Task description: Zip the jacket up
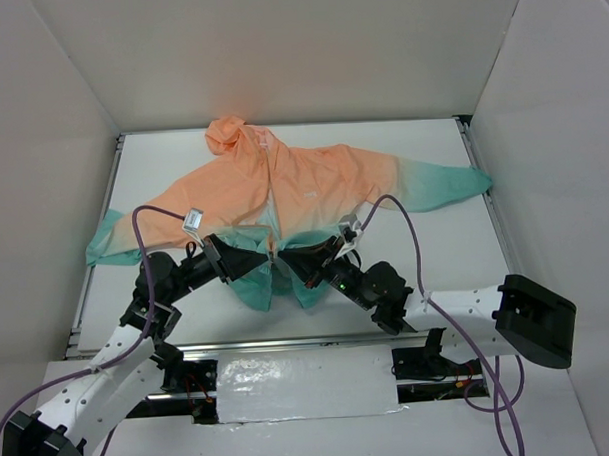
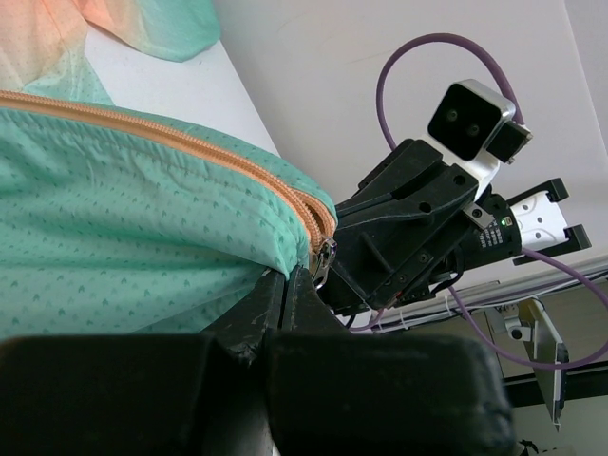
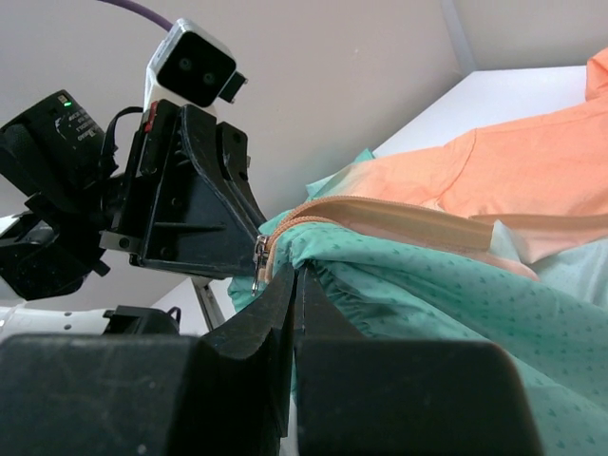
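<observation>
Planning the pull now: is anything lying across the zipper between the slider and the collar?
Nothing visible does. The top view shows the zipper running bare from the hem to the hood, with nothing lying across it. The left gripper and right gripper both pinch the jacket at its teal hem beside the slider.

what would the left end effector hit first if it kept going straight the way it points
The left end effector is shut on the jacket hem. Just past the zipper slider, the right end effector faces it, likely the first solid thing met, though depth is unclear.
</observation>
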`<state>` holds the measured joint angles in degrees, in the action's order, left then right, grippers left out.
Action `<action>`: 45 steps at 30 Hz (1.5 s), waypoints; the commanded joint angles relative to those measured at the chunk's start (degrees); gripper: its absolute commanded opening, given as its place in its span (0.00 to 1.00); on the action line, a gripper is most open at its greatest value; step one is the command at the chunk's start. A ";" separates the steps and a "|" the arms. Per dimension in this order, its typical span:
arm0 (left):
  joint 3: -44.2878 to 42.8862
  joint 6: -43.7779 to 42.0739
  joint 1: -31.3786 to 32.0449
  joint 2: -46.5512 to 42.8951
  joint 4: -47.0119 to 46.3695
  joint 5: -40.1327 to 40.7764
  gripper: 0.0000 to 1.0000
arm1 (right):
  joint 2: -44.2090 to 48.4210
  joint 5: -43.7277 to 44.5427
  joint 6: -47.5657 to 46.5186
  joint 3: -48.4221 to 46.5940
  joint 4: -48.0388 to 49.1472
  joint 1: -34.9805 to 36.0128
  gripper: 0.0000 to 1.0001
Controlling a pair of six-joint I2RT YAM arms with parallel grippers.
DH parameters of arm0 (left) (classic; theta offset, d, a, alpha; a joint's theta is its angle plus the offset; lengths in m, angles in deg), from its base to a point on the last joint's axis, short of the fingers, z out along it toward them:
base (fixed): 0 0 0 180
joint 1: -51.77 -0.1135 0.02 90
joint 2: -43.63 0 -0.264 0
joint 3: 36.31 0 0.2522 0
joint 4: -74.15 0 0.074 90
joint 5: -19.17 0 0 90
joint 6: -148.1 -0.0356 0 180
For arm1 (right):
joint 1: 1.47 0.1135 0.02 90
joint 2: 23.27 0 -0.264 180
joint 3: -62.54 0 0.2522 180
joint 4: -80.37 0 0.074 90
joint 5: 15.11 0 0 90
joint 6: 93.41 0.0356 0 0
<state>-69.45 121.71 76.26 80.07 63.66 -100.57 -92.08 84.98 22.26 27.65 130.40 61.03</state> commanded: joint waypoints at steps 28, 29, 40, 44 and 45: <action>-5.67 -4.64 0.21 -2.70 7.20 0.91 0.00 | 2.46 -9.12 2.72 4.78 5.72 -4.14 0.00; -5.76 -4.55 0.21 -2.44 6.94 0.82 0.00 | 2.20 -9.73 2.72 4.78 5.99 -4.05 0.00; -6.03 -3.85 0.21 -2.52 6.32 -0.23 0.00 | -0.35 -13.60 2.98 3.46 7.75 -4.49 0.00; -5.76 -3.76 0.21 -3.22 6.76 0.12 0.00 | -0.53 -13.69 3.24 3.11 7.84 -5.02 0.00; -5.67 -3.85 0.21 -3.22 6.85 0.20 0.00 | -0.53 -13.69 3.25 2.93 7.84 -5.28 0.00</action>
<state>-72.70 118.19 76.35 77.82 72.93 -99.67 -92.26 71.95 25.36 32.29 133.55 56.44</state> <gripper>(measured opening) 0.037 0.010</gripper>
